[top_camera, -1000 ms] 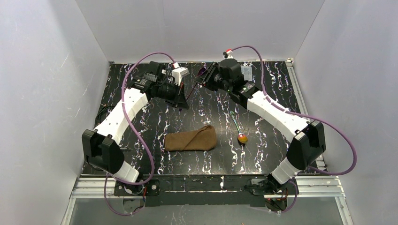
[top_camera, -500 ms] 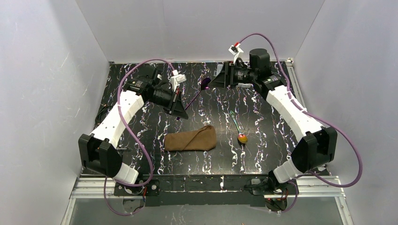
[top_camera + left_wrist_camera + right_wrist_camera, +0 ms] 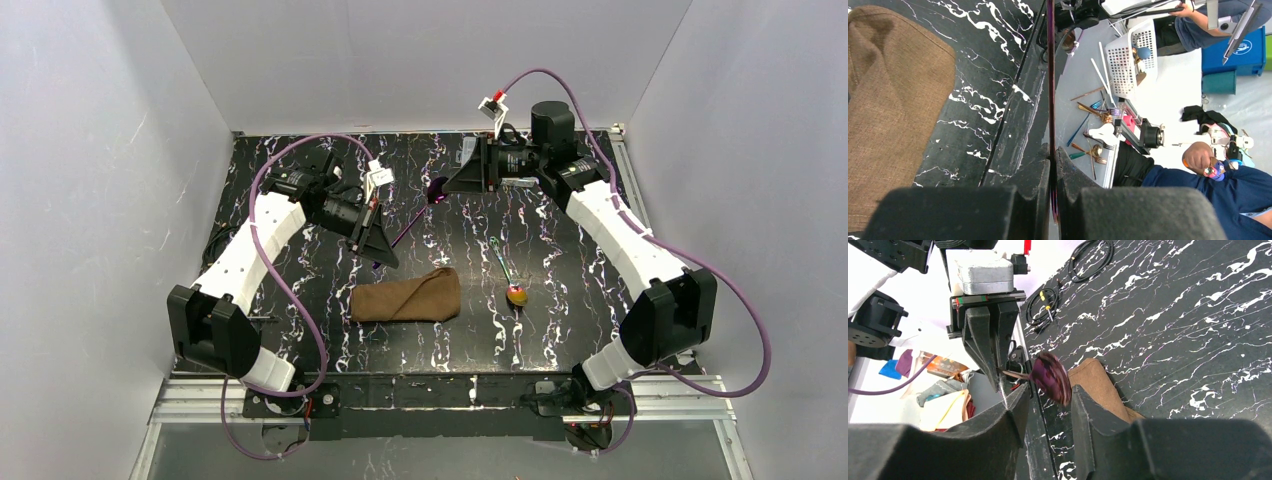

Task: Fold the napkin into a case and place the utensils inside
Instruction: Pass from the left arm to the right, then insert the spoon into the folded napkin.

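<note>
"White walls are seen on three sides of a black, white-veined table [image 3: 560, 200]. Where is the napkin laid?"

"Near the table's middle, toward the near edge. The napkin [image 3: 407, 297], brown, is seen folded into a flat pouch, and no cutlery is seen in it. The gold-headed utensil [image 3: 510, 280] is laid on the table to its right, apart from it."

"And the purple one?"

"The purple-headed spoon [image 3: 415, 215] is held in the air behind the napkin. Its handle end is pinched tight in the left gripper [image 3: 381, 260] and its head is raised toward the right gripper [image 3: 458, 182]. A grip at the handle's end is judged to leave the head free to be slid into the pouch."

"Is it gripped by the right claw too?"

"Not as far as can be made out. From the right wrist the fingers [image 3: 1008, 410] are shown parted, with the head framed between the tips and no pinch visible — a detail lost from above. From the left wrist, only the thin handle clamped between closed pads [image 3: 1033, 190] is shown, with part of the napkin beyond."
</note>
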### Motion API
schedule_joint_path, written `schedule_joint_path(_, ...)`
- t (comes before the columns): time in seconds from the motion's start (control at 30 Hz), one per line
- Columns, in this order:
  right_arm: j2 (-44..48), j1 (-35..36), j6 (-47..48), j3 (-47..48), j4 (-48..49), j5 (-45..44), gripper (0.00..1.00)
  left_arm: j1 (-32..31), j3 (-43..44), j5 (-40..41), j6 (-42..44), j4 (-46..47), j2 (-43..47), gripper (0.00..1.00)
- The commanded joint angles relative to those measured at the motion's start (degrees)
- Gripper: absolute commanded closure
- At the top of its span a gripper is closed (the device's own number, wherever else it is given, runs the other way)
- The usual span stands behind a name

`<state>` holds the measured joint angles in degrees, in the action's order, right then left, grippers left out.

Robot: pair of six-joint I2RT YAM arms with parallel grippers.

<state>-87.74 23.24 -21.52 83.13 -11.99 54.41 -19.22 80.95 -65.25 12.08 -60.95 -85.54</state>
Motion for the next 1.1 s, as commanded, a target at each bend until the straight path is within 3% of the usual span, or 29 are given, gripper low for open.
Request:
schedule_joint_path(0.0, -0.9, 0.0, -0.2, 1.1, 2.3, 1.6, 0.51, 0.2, 0.5, -4.1, 3.2, -4.4, 0.5, 1.0)
schedule_joint_path(0.1, -1.6, 0.1, 1.5, 2.0, -0.5, 0.3, 0.47, 0.2, 0.4, -4.3, 4.1, -5.7, 0.7, 1.0)
schedule_joint_path(0.2, -1.8, 0.1, 1.9, 2.5, -1.3, 0.2, 0.52, 0.3, 0.4, -4.0, 4.4, -6.0, 1.0, 1.0)
schedule_joint_path(0.4, 0.6, 0.0, -1.7, -0.4, 4.3, 1.0, 0.99, 0.5, 0.1, -3.8, 4.5, -6.0, 0.3, 1.0)
schedule_joint_path(0.43, 1.2, 0.1, -2.6, -1.2, 5.6, 0.4, 0.99, 0.5, 0.2, -2.7, 4.3, -6.0, 0.2, 1.0)
schedule_joint_path(0.5, 2.5, 0.0, -4.2, -3.5, 6.4, -2.7, 0.99, 0.5, 0.3, 1.4, 5.4, -6.6, 0.5, 0.7)
schedule_joint_path(0.57, 2.9, 0.0, -2.2, -3.6, -1.1, -8.8, 0.99, 0.5, -0.1, 6.1, 8.6, -7.1, 1.3, 0.58)
schedule_joint_path(0.7, 3.7, 0.0, -0.2, -6.7, -14.6, -20.8, 0.99, 1.8, -1.9, 16.2, 16.3, -7.8, 1.3, 0.57)
schedule_joint_path(0.87, 11.0, 0.0, -4.7, -16.1, -15.7, -29.4, 0.99, 4.0, -4.4, 26.9, 23.3, -5.7, -1.5, 0.6)
schedule_joint_path(1.07, 16.5, 0.1, -9.9, -24.4, -15.1, -35.2, 0.99, 4.7, -8.1, 33.5, 22.1, 1.1, -5.7, 0.63)
